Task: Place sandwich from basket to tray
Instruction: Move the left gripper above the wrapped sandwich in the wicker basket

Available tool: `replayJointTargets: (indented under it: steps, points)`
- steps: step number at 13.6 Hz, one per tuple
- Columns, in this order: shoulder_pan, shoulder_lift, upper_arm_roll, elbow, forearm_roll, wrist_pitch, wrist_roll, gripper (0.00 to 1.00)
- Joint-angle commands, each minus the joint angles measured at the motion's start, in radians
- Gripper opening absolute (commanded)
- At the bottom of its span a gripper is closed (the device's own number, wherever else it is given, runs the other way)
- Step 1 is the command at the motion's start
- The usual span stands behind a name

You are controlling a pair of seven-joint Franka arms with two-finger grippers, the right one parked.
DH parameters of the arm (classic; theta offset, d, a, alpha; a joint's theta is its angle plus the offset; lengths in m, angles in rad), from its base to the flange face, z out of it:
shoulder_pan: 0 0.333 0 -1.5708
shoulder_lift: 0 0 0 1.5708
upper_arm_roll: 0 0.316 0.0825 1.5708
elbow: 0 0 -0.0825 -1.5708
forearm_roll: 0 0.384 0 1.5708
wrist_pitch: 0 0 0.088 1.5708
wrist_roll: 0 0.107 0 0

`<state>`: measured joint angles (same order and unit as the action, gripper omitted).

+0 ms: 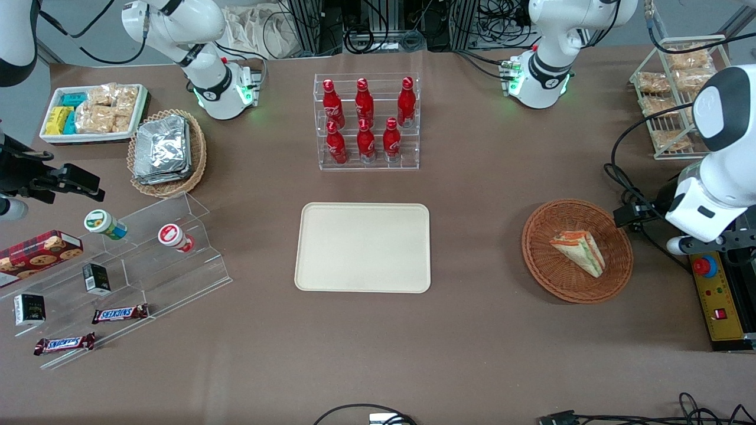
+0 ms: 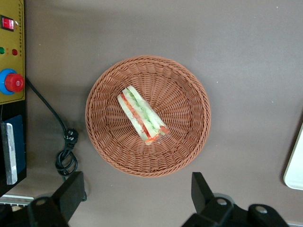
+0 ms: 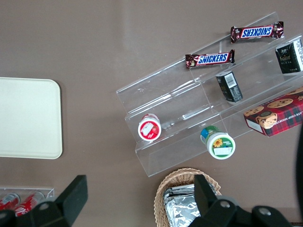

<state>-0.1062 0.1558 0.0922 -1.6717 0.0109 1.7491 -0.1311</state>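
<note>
The sandwich [image 1: 579, 251] is a wrapped wedge with orange-red and green layers. It lies in the middle of the reddish-brown wicker basket [image 1: 540, 274]. The cream tray [image 1: 363, 248] lies flat at the table's middle and holds nothing. In the left wrist view my gripper [image 2: 137, 194] is open wide and empty, high above the table beside the basket's [image 2: 187, 142] rim, with the sandwich [image 2: 142, 116] apart from it. An edge of the tray [image 2: 296, 165] shows there too. In the front view the working arm [image 1: 709, 200] hangs beside the basket.
A rack of red bottles [image 1: 366, 121] stands farther from the camera than the tray. A yellow control box [image 1: 717, 301] and cables [image 1: 629, 195] lie beside the basket. A tan basket of foil packets [image 1: 165, 150] and a clear snack stand [image 1: 118, 271] sit toward the parked arm's end.
</note>
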Motion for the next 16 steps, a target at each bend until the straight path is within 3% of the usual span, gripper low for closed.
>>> replayJointTargets:
  steps: [1,16]
  points:
    - [-0.001,0.015,0.001,0.035,0.011,-0.017,-0.018,1.0]
    - [0.013,0.105,0.004,0.015,-0.009,0.024,-0.068,1.0]
